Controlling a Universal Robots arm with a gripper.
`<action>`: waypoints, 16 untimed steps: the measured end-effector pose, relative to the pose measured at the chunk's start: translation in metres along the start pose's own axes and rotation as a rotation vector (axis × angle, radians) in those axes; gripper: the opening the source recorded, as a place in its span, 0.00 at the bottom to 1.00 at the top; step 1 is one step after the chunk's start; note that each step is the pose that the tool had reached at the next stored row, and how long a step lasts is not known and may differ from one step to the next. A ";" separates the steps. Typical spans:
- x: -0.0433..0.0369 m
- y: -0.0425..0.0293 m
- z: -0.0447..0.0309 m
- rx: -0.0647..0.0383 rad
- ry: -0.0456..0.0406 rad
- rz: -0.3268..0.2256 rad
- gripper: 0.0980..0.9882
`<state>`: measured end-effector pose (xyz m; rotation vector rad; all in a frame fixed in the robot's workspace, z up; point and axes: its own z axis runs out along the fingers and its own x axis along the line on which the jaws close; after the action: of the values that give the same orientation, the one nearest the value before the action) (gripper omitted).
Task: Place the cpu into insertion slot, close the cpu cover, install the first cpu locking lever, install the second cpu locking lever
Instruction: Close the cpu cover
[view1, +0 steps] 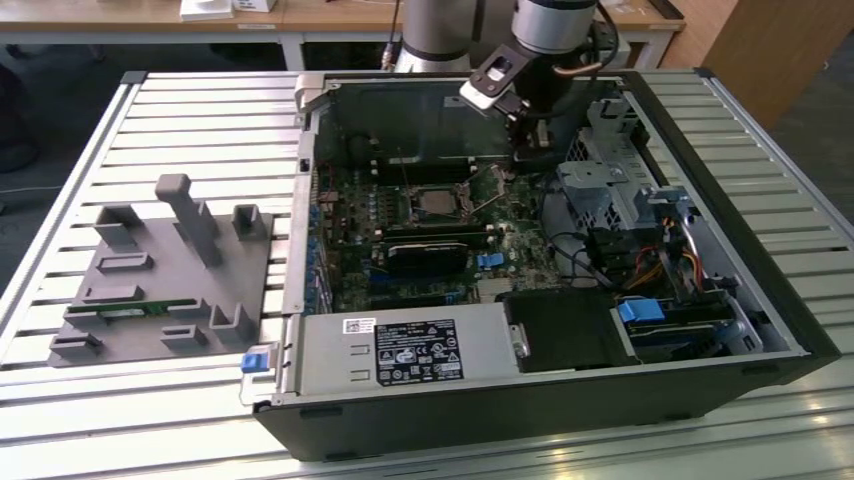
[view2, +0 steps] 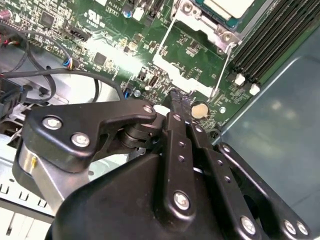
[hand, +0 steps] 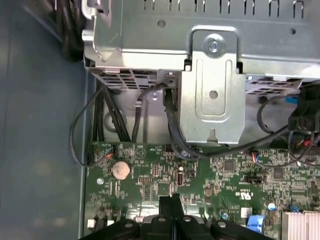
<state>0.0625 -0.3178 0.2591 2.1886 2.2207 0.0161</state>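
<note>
The gripper (view2: 178, 97) is pinched shut, empty. Just ahead of its tip runs the locking lever (view2: 225, 67): thin, springy wire, likely best pushed near its free end.

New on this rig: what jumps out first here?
An open black computer case dominates the slatted metal table, its green motherboard and silvery square cpu exposed. The black gripper, shut, is low over that board near a round silver coin battery. A grey moulded fixture block sits at the exterior view's left.
</note>
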 end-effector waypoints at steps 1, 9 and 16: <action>0.0002 0.0010 0.0012 0.001 0.0000 0.000 0.03; 0.0014 0.0038 0.0098 0.010 -0.0014 0.000 0.03; 0.0029 0.0052 0.0171 0.013 -0.0014 0.000 0.03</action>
<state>0.0681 -0.3150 0.2421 2.1942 2.2266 0.0002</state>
